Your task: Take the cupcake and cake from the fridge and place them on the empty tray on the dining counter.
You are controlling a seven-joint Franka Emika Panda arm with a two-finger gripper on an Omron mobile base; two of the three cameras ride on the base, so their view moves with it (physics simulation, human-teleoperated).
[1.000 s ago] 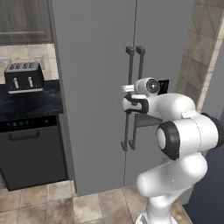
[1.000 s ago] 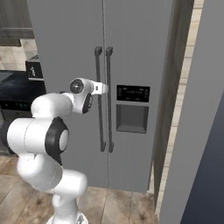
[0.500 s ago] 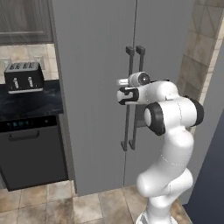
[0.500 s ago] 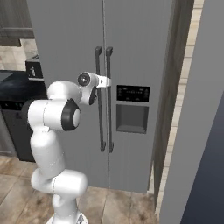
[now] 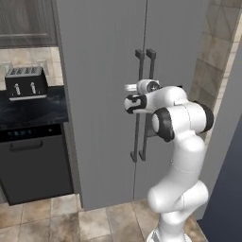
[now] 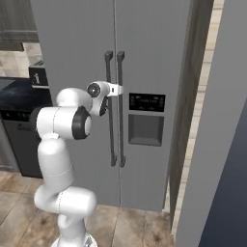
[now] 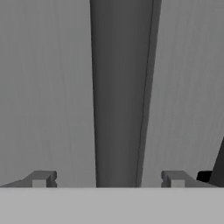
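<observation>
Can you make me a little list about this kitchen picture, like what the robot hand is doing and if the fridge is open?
fridge: closed, both doors shut
fridge handles: two dark upright bars side by side; left handle sits between the fingers in the hand view
hand: open, fingers on either side of the bar, not clamped on it
toaster: on the black worktop left of the fridge
cupcake and cake: hidden behind the doors
</observation>
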